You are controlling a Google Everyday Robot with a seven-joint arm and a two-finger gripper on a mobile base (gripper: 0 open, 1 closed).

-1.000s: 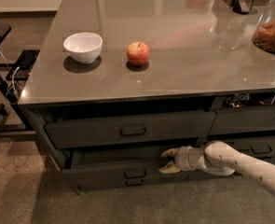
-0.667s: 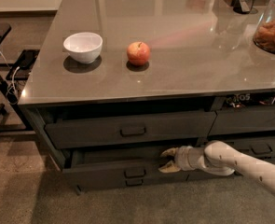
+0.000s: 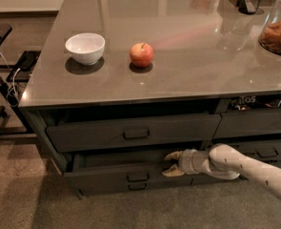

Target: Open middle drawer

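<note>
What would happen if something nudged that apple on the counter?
The apple is round and sits on a smooth, glossy counter, so it would probably roll. It looks firm, so likely stiff rather than squashy. The open gripper is down by the pulled-out drawer, nowhere near it.

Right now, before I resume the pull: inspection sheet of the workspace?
Surface: glossy grey countertop, no spills seen.
Job's things: wide dark-grey middle drawer, partly pulled out, dark interior showing.
Clutter: white round bowl, red apple, glass jar of brown snacks, all on top.
Grippers: beige two-finger gripper at the drawer front's top edge, right of its handle, fingers spread.
Cables: white cables at the black rack, left.
Surroundings: brown carpet.
</note>
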